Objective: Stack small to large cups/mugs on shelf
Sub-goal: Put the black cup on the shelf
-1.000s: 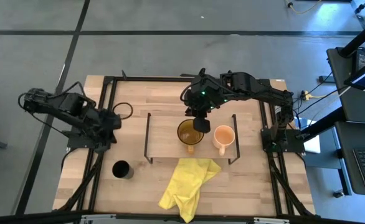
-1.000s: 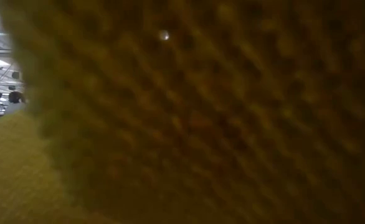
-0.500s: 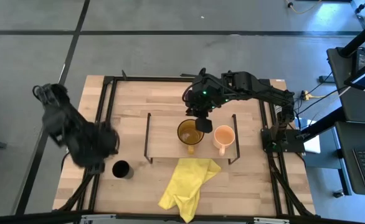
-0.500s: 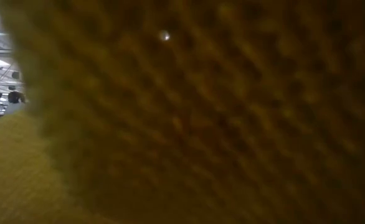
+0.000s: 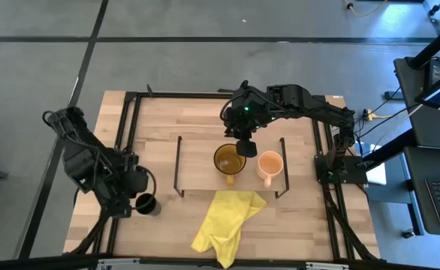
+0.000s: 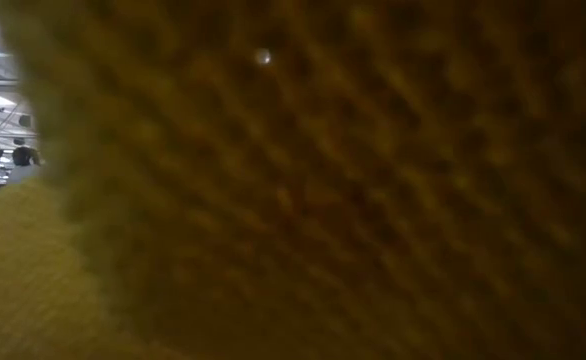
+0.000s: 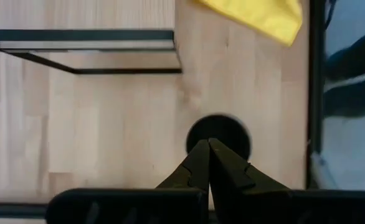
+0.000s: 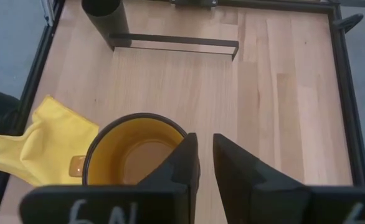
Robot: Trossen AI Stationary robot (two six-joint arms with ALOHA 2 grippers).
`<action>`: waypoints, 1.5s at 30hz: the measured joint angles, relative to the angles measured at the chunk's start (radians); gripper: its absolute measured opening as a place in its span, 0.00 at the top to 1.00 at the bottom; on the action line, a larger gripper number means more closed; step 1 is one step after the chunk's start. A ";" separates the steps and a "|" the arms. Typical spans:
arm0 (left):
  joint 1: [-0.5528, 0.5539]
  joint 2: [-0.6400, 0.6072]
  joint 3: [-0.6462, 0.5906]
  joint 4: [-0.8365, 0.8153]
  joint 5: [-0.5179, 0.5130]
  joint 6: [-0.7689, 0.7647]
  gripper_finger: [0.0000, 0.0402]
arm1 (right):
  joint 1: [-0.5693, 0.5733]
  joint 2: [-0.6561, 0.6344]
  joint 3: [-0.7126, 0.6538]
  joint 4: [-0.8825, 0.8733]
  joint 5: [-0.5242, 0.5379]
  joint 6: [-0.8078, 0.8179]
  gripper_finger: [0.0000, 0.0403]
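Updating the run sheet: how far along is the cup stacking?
Done: the amber translucent handled mug and peach-orange handled mug stand side by side on the low light-wood shelf. In hand: the right gripper hovers above the amber mug's rim, while the left gripper, shut, hovers over the small black cup on the table. Left: nothing is nested yet.

Left gripper (image 5: 135, 201) now beside black cup (image 5: 149, 204)
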 joint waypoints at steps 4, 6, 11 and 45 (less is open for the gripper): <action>0.043 0.001 0.000 0.034 0.029 -0.049 1.00 | 0.000 0.000 0.000 -0.003 0.000 0.004 0.87; 0.064 0.001 0.000 0.014 0.033 -0.054 1.00 | 0.000 0.000 0.000 -0.003 0.000 0.005 0.87; 0.070 0.000 0.000 0.014 0.104 -0.156 1.00 | 0.000 0.000 0.000 -0.003 0.000 0.006 0.87; 0.011 -0.008 -0.282 0.120 0.156 -0.309 0.65 | 0.000 0.000 0.000 -0.037 -0.001 0.027 0.87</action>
